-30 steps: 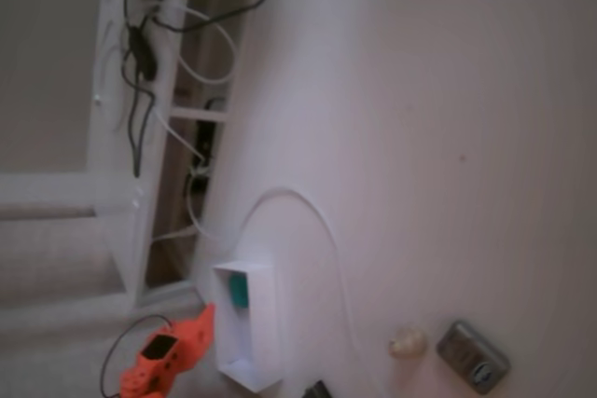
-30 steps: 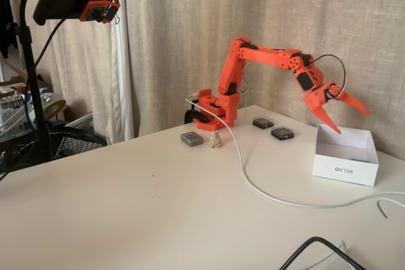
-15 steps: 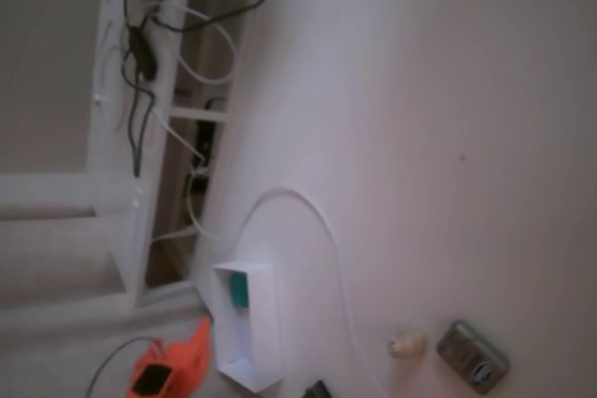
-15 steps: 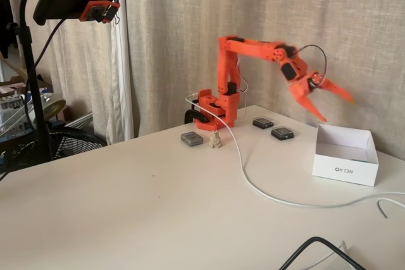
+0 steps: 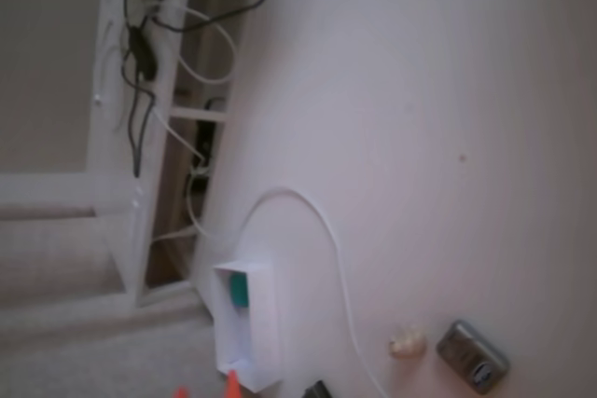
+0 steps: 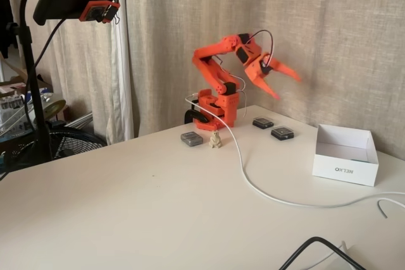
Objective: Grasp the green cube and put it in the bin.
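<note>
White cable (image 6: 253, 184) is trailing across the bench (image 6: 126, 207) nearest us. Beyond it, the green cube (image 5: 239, 290) is sitting inside the bin (image 6: 345, 155), so delivery looks done. Farthest back, we are holding our claw (image 6: 286, 86) raised, fingers apart and empty.

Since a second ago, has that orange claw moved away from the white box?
Yes. The tool, jaws open, has swung up and back toward the arm's base, leaving the bin. The green cube lies inside the bin.
</note>
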